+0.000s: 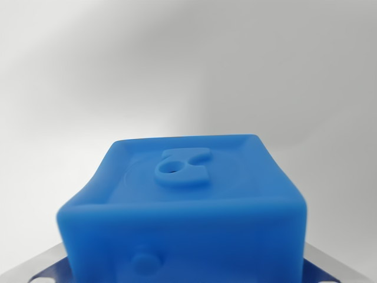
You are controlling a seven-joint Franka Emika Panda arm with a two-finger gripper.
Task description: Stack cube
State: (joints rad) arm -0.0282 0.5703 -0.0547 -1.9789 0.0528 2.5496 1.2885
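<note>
Metal fingers (41,268) flank the blue cube (188,212) at 6 o'clock, apparently pinching it, though contact is hidden; the cube fills the lower frame above a pale surface (188,65), seemingly carried for stacking.

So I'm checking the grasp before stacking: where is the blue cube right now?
In the wrist view the blue cube fills the lower centre, close to the camera, with metal parts of the end effector showing at both bottom corners and only plain white surface behind it.

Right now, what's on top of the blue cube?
Nothing rests on the blue cube; only a raised, molded figure with a small hole shows there. What's beneath the cube is hidden, apart from metal edges at the bottom corners.
</note>
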